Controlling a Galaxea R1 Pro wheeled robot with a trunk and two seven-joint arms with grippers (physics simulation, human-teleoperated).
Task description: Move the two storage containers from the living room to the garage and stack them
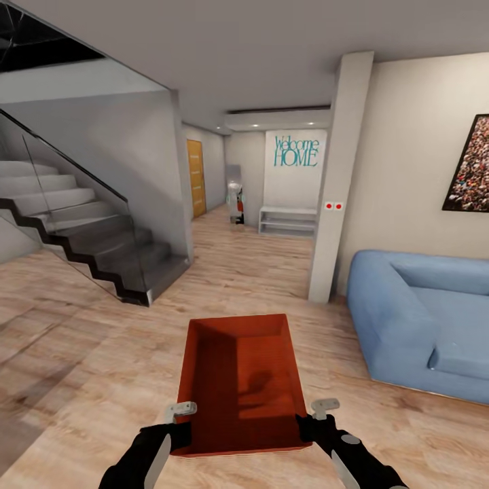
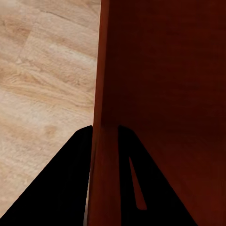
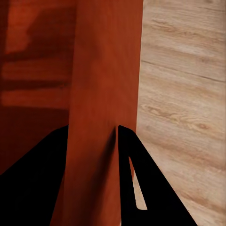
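Observation:
An orange-red storage container [image 1: 241,384] hangs in front of me above the light wood planks of the living room. My left gripper [image 1: 178,426] is shut on its left wall [image 2: 104,141], one finger on each side. My right gripper [image 1: 314,424] is shut on the right wall [image 3: 101,117] in the same way. The bin is lidless and I see nothing inside it. The second container is out of view. The garage and its dark grey floor are out of view.
A light-blue sofa [image 1: 424,322] stands at the right under a framed crowd picture [image 1: 470,166]. A white pillar [image 1: 339,183] rises ahead right. A glass-railed staircase [image 1: 81,224] fills the left. A hallway [image 1: 234,238] leads ahead to an orange door [image 1: 195,178] and a white shelf [image 1: 288,221].

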